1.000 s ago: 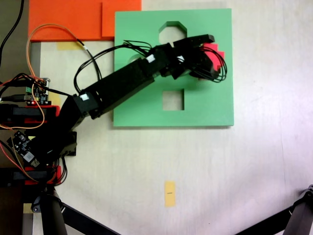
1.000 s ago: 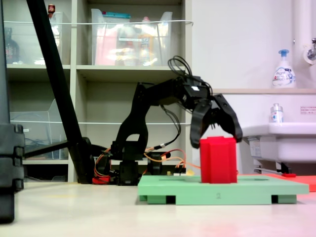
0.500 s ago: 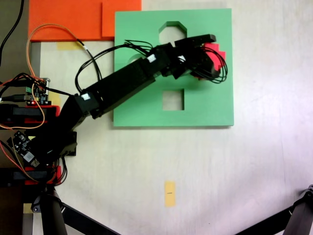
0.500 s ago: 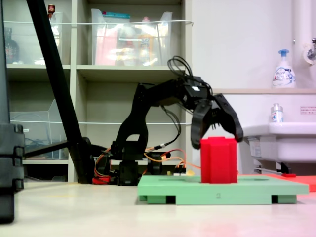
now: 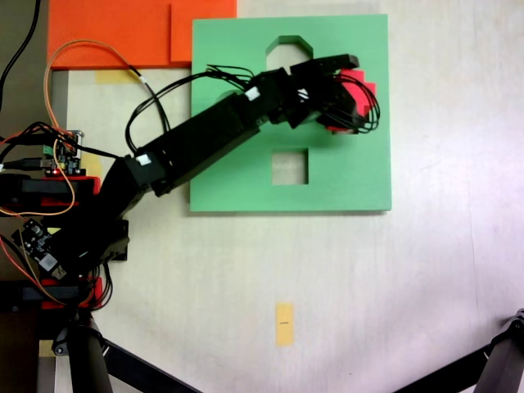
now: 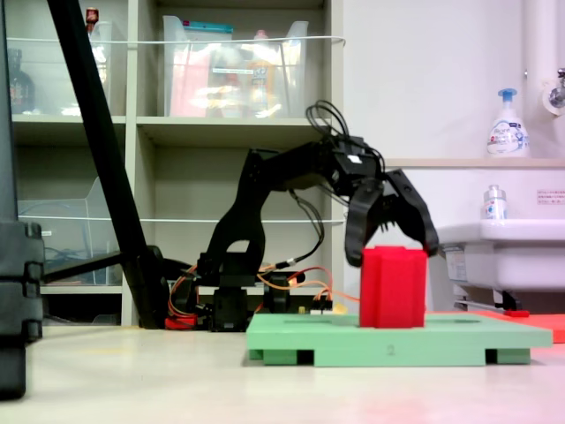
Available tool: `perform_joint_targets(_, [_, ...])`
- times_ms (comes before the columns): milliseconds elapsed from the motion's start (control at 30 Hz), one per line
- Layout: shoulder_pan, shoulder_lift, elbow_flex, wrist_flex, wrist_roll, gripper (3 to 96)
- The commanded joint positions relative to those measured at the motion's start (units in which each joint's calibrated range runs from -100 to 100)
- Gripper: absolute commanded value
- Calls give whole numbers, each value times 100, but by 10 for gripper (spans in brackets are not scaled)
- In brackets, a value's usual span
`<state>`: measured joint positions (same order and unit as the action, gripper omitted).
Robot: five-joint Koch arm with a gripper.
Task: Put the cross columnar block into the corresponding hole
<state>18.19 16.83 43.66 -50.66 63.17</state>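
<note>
Reaching from the left edge of the first exterior view, the black arm stretches diagonally to the upper right across the green foam board, which lies flat on the pale counter in the upper middle of that frame. Red cross columnar block stands upright on the board, right of centre in the second exterior view; the first exterior view shows its red top at the board's upper right, partly under the claw. The corresponding hole is hidden beneath the block, so how deep the block sits is unclear. Claw hangs just above the block's top, jaws spread wide to either side, holding nothing. Versus a second ago: claw sits slightly further toward the second exterior view's right; block has shifted slightly, board unchanged. Square cutout lies below the arm in the first exterior view, octagonal cutout above.
</note>
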Motion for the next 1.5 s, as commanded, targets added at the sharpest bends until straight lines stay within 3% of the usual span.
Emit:
perform_joint_targets(33, [156, 21, 131, -13, 68, 437])
perform_joint_targets(1033, [-39, -188, 141, -707, 264, 436])
perform_joint_targets(1500, [-166, -1459, 141, -1207, 230, 429])
